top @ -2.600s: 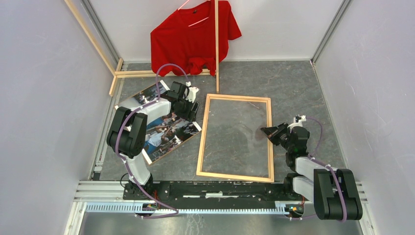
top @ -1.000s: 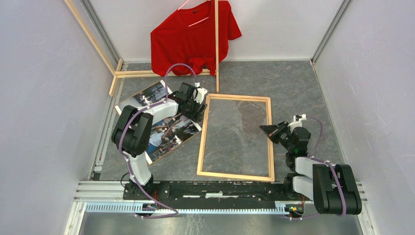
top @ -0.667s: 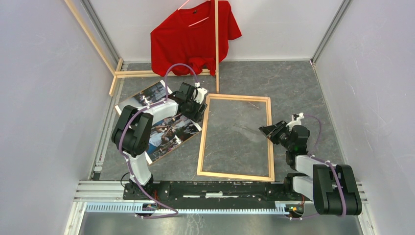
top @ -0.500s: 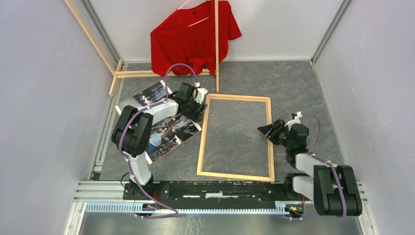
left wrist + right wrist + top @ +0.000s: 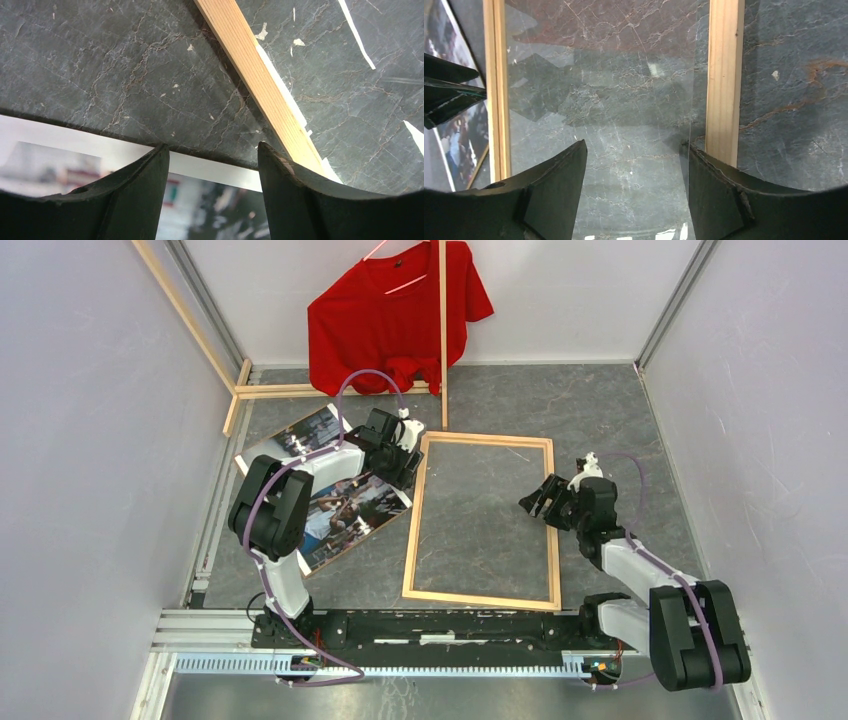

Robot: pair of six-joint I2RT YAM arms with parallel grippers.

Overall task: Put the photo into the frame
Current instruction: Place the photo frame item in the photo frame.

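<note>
The frame (image 5: 412,530), thin light wood round a clear pane, lies flat at the table's middle. To its left the photo (image 5: 345,508) lies tilted and face up, with its white border (image 5: 210,167) just short of the frame's left strip (image 5: 255,75). My left gripper (image 5: 405,465) is open, and its fingertips (image 5: 150,165) stand over that edge of the photo. My right gripper (image 5: 535,502) is open above the pane with nothing between its fingers, just inside the frame's right strip (image 5: 724,75). In the right wrist view the photo (image 5: 454,125) shows beyond the far strip.
A red shirt (image 5: 395,315) hangs on the back wall. Loose wood slats (image 5: 290,390) lie at the back left, and one slat (image 5: 443,330) stands upright just behind the frame. Grey walls close both sides. A metal rail (image 5: 430,625) runs along the near edge.
My right gripper has opened and turned, staying near the frame's right strip. The left arm has moved a little to the right; the photo and frame have not moved.
</note>
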